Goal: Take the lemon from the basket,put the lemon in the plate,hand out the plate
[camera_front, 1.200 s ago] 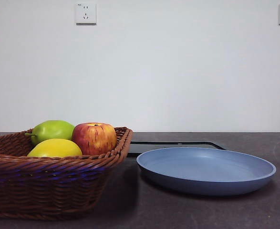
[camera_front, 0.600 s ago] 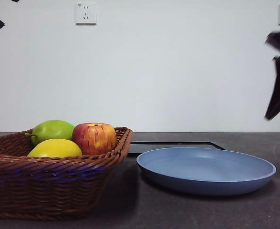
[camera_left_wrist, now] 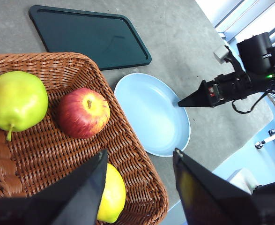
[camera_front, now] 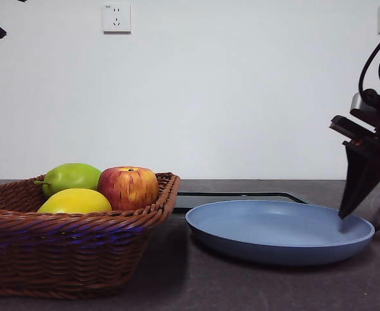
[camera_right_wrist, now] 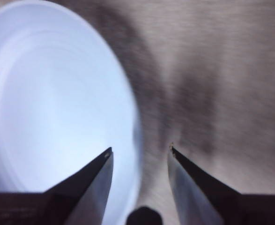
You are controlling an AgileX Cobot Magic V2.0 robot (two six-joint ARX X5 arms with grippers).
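Nothing is done yet: the lemon (camera_front: 74,201) lies in the basket (camera_front: 67,253), the plate (camera_front: 279,230) is bare, and both end effectors, left (camera_left_wrist: 139,161) and right (camera_right_wrist: 139,151), gape empty.

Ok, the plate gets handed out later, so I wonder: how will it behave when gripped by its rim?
The plate looks rigid, so it should lift without flexing. Its matte finish probably gives fair grip, though the low rim offers little to pinch. Wide and shallow, it may sag from a one-sided hold by the right gripper, whose open jaws straddle that rim.
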